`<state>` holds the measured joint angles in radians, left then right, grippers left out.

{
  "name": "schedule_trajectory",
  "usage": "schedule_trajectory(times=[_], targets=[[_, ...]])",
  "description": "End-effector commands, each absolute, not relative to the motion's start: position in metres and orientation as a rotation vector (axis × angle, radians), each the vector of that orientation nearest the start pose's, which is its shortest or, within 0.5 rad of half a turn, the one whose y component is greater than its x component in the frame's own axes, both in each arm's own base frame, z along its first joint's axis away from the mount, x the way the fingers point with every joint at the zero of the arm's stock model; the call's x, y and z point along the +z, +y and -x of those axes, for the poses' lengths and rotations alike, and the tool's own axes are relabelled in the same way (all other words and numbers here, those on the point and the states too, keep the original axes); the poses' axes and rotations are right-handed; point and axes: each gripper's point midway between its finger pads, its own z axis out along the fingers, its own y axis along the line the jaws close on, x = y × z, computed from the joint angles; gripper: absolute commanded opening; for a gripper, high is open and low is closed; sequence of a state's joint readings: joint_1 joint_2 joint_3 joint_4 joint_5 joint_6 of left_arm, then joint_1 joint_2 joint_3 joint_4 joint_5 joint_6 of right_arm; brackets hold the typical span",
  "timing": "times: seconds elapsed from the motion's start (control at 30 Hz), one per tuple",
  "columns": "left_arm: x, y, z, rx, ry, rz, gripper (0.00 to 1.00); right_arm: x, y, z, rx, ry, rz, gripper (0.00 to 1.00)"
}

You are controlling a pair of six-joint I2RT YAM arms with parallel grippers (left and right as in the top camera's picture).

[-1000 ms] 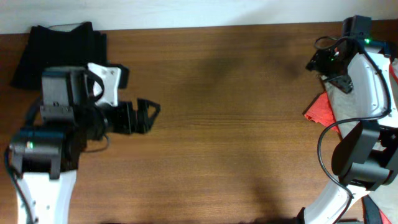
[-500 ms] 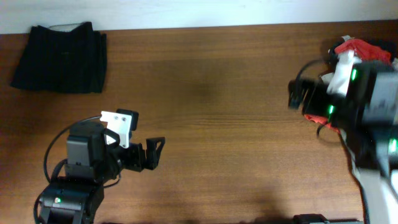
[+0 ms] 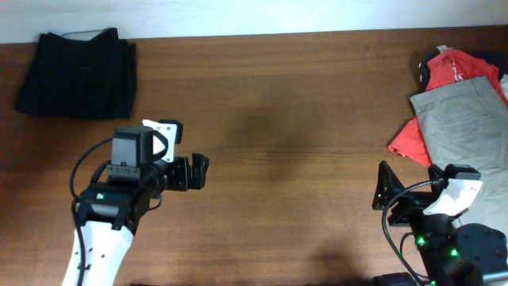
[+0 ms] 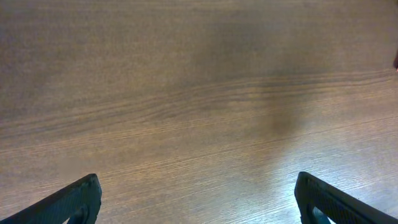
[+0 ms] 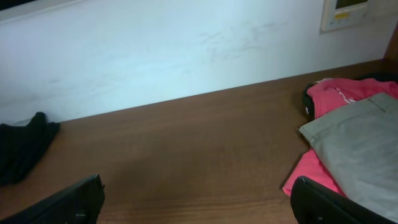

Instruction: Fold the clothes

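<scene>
A folded black garment (image 3: 78,73) lies at the table's far left corner; its edge also shows in the right wrist view (image 5: 23,151). Khaki-grey trousers (image 3: 462,115) lie on a red garment (image 3: 409,137) at the far right; both show in the right wrist view, the trousers (image 5: 360,143) over the red garment (image 5: 311,174). My left gripper (image 3: 198,170) is open and empty over bare wood, well below and right of the black garment. My right gripper (image 3: 382,193) is open and empty near the front right, below the pile.
The brown wooden table (image 3: 294,119) runs between the two piles. A white wall (image 5: 186,50) stands behind the table's far edge, with a small wall panel (image 5: 351,12) at the upper right.
Both arms have pulled back toward the front edge. The left gripper left the black garment at the far left. The right arm has moved off the pile, uncovering the khaki trousers and red garment.
</scene>
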<state>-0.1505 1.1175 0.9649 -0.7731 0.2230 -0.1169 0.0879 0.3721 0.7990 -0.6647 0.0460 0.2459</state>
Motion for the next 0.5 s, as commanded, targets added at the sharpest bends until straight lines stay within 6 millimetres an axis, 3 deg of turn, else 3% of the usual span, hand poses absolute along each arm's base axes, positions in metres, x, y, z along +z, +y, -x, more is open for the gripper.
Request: schedule_trajectory(times=[0.0, 0.2, 0.47], targets=[[0.167, -0.082, -0.294, -0.377, 2.544, -0.123, 0.99, 0.304, 0.009, -0.211, 0.179, 1.807, -0.177, 0.99], [0.15, -0.082, -0.297, -0.375, 2.604, -0.117, 0.99, 0.304, 0.009, -0.211, 0.179, 1.808, -0.177, 0.98], [0.148, -0.082, -0.297, -0.374, 2.612, -0.116, 0.99, 0.295, 0.009, -0.208, 0.18, 1.806, -0.177, 0.99]])
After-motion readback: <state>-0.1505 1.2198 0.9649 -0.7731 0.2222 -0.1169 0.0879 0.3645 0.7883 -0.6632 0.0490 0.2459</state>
